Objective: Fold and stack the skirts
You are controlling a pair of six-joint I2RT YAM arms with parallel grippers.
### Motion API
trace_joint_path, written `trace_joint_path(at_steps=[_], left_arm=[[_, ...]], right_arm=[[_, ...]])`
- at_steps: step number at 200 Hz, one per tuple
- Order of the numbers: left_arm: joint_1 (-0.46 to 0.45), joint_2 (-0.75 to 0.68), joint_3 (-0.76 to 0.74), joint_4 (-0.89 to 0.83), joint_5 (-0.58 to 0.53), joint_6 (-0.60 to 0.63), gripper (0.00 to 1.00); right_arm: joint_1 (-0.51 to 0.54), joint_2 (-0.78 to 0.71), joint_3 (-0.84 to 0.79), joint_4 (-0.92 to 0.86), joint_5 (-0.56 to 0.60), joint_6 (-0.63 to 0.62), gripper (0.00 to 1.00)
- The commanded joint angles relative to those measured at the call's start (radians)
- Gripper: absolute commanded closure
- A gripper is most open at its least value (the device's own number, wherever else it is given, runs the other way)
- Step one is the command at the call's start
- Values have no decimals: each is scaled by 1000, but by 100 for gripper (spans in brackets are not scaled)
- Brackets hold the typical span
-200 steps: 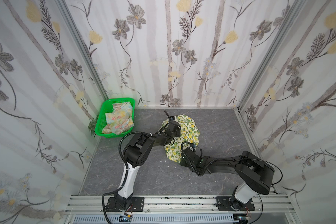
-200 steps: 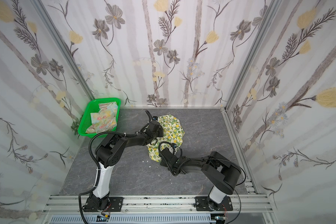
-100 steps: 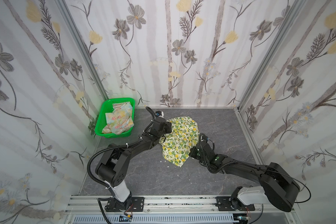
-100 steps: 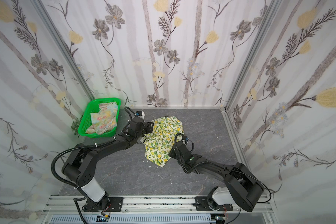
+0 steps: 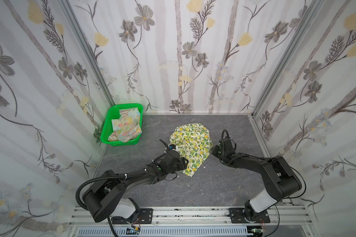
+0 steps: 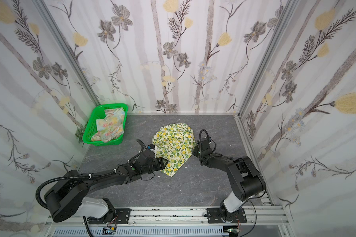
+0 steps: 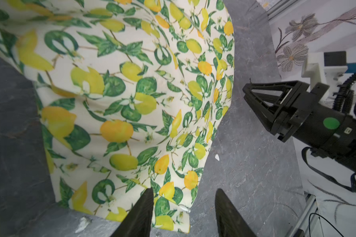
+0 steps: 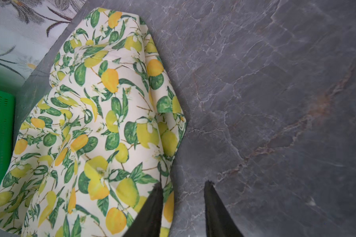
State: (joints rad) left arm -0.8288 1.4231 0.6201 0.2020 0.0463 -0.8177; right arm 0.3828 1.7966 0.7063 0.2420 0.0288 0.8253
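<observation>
Although the left arm [image 5: 136, 176] covers one edge of the lemon skirt [image 5: 193, 141], left tool [image 7: 184, 190] and right tool [image 8: 183, 183] gape, empty.

Bright even light, soft shadows, wide-angle bending at edges, wrist-view corners blurred

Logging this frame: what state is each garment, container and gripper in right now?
lemon skirt: lying on the table, rumpled and loosely folded over, gripped by neither arm.
pastel skirt: crumpled inside the basket, not folded.
green basket: upright in the far left corner, holding the pastel skirt.
left gripper: open over the lemon skirt's near corner, holding nothing.
right gripper: open beside the lemon skirt's edge, holding nothing.
</observation>
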Motion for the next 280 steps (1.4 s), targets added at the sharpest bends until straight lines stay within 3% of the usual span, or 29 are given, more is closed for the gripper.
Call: trace_joint_path(at_steps=[1,27,140,216,257,280], left_arm=[[-43,30,6,11,25,-58,40],[-89,85,19,11,63,-64,28],[-148,124,-6,4,72,-109,34],[-147,187,10,-2,17,-165,52],[-147,221,13,-9,7,-171,55],[-147,251,12,-16,8,-175,67]], right_arm=[[-4,34,31,95,-81,-34,59],[-5,48,39,94,-82,-43,55],[-4,52,39,69,-82,-49,59],[-4,10,36,67,-81,-35,61],[-4,-5,20,74,-79,-26,61],[-4,-8,12,79,-78,-19,61]])
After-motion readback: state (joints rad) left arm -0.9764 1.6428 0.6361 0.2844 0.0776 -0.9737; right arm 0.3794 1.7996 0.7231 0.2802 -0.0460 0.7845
